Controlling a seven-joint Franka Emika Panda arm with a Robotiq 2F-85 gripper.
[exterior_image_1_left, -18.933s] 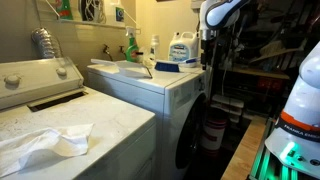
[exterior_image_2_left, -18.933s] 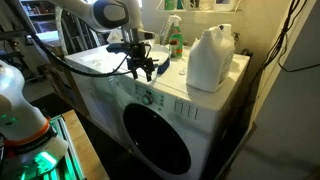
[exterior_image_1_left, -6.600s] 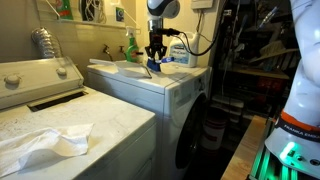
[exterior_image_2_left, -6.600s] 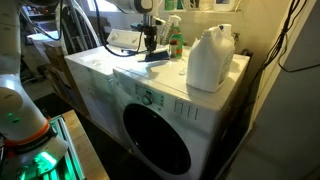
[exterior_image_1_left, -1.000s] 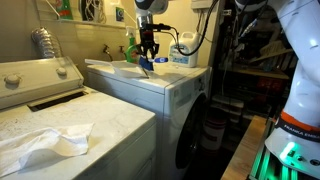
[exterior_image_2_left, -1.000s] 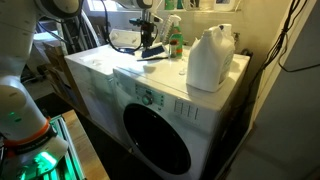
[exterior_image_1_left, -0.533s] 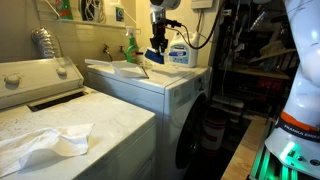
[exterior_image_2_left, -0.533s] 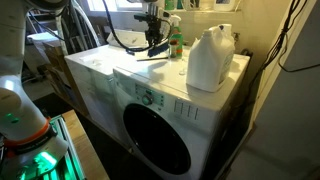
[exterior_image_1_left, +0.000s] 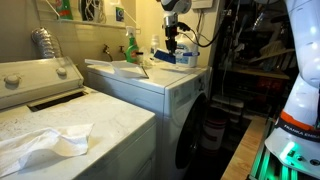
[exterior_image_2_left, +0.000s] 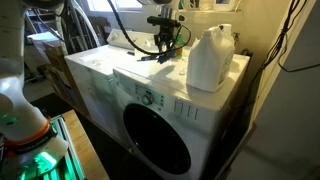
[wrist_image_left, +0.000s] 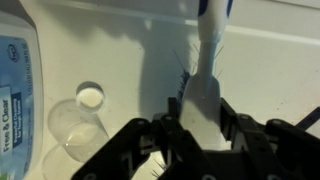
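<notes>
In an exterior view the arm (exterior_image_1_left: 172, 12) comes down from above and hangs straight over the far right part of the tabletop (exterior_image_1_left: 120, 74). Its wrist points down, and the end effector (exterior_image_1_left: 172, 48) sits just left of the jug (exterior_image_1_left: 183, 50). What it holds is a brush with a blue end. Half a second ago it hung further left, nearer the green spray bottle (exterior_image_1_left: 130, 45), so it has moved right towards the jug.

In an exterior view from the front, the end effector (exterior_image_2_left: 164, 47) again points straight down over the far side of the tabletop (exterior_image_2_left: 100, 64). A dark brush (exterior_image_2_left: 154, 57) slants down and to the left from it, close above the surface. The jug (exterior_image_2_left: 210, 58) stands near on the right, apart from the brush. Here too the end effector has shifted right since a moment ago.

In the wrist view the end effector (wrist_image_left: 200, 128) is clamped on the white shaft of the brush (wrist_image_left: 205, 90), with one finger (wrist_image_left: 168, 132) on either side. The blue end of the brush runs out at the top edge. Its shadow falls on the tabletop (wrist_image_left: 275, 60) beside it. A clear cup (wrist_image_left: 72, 125) stands to the left, and the jug (wrist_image_left: 12, 90) is at the left edge.
</notes>
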